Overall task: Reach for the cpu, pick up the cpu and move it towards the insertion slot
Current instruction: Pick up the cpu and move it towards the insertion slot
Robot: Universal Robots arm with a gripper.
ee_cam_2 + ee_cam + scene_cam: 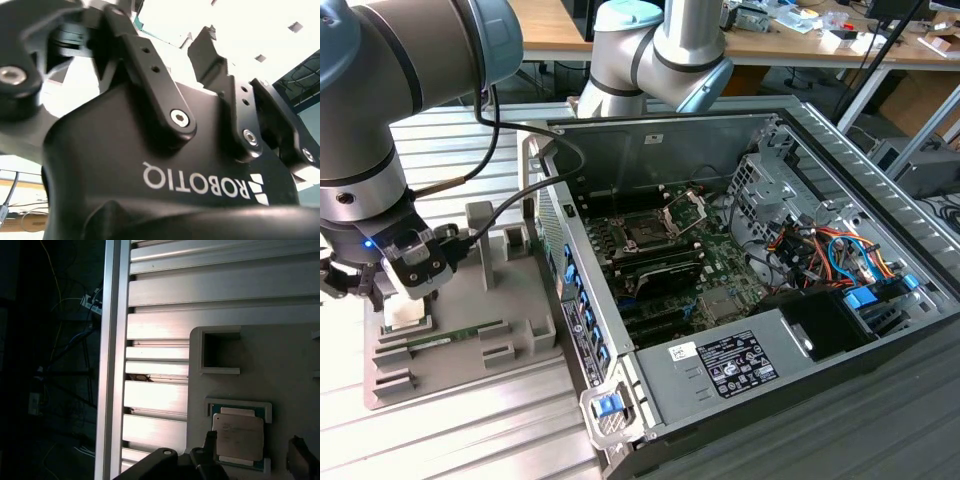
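Observation:
The cpu [238, 436] is a pale silvery square chip lying flat in a pocket of the grey fixture [280, 365]. In the first wrist view my gripper [255, 457] is open, with one dark fingertip [210, 444] close to one edge of the chip and the other standing off from the opposite edge. In the exterior view the gripper [380, 285] hangs low over the cpu [408, 316] at that view's left. The insertion slot [645, 232] is a dark square socket with a silver frame, deep inside the open computer case, well away from the gripper.
A green memory stick [455, 338] lies in the grey fixture [510, 345] beside the cpu. The open computer case [760, 375] holds cables, a drive cage and a power supply. A slatted aluminium table [450, 440] carries everything; its edge [112, 365] runs near the fixture.

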